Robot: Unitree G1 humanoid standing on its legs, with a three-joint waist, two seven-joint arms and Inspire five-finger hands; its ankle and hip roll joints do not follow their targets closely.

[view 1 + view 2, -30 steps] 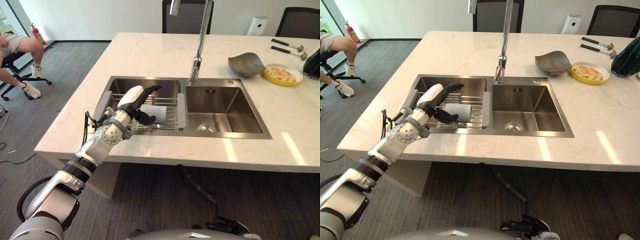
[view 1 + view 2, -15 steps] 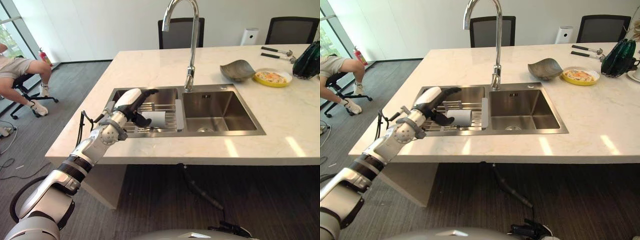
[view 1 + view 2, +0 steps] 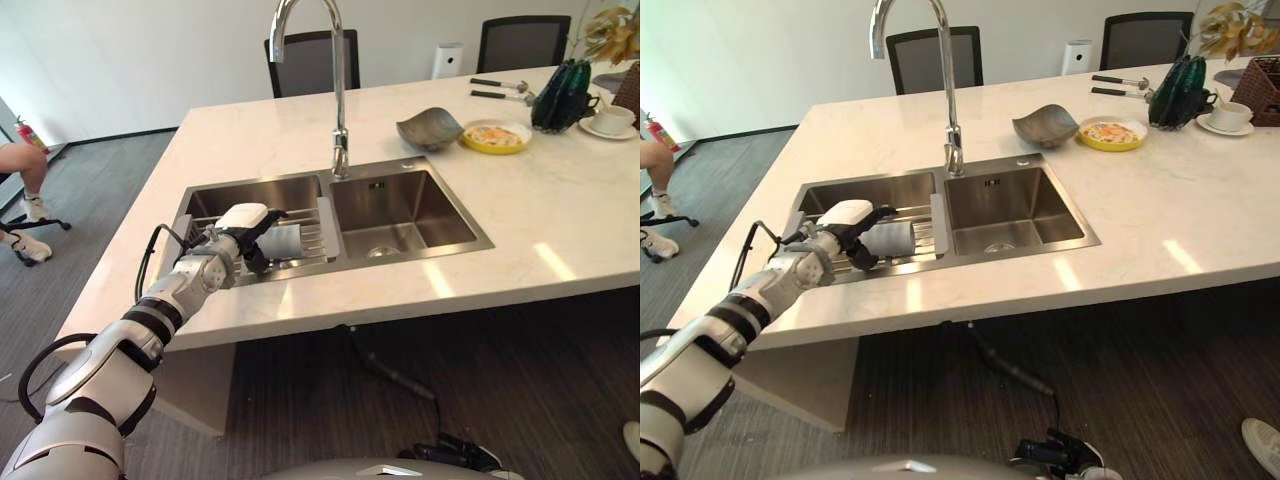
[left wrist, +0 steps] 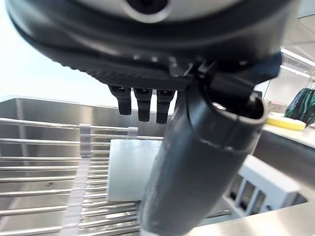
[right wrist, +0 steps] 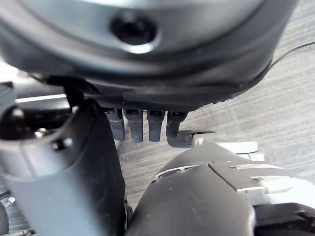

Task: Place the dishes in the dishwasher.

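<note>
A pale grey cup [image 3: 284, 240] lies on its side on the wire rack [image 3: 313, 232] across the sink's left basin [image 3: 250, 197]. My left hand [image 3: 243, 226] hovers at the cup's left end, open, fingers over its top and thumb low in front. The left wrist view shows the cup [image 4: 132, 168] past the fingers [image 4: 143, 104], partly hidden by the thumb [image 4: 197, 167], with no firm hold visible. A grey bowl [image 3: 428, 128] and a yellow plate of food [image 3: 495, 136] sit on the counter at the far right. My right hand [image 5: 147, 125] hangs relaxed and open above the floor.
A tall faucet [image 3: 338, 140] stands between the basins, with the right basin [image 3: 400, 210] beside the rack. A dark green bag [image 3: 560, 92], a cup on a saucer [image 3: 612, 121] and hammers [image 3: 495, 90] crowd the far right. A seated person's leg [image 3: 20, 165] shows at left.
The camera has shifted, bringing more of the counter's right end into sight. My left hand has dropped from above the rack down to the cup, its fingers now over it.
</note>
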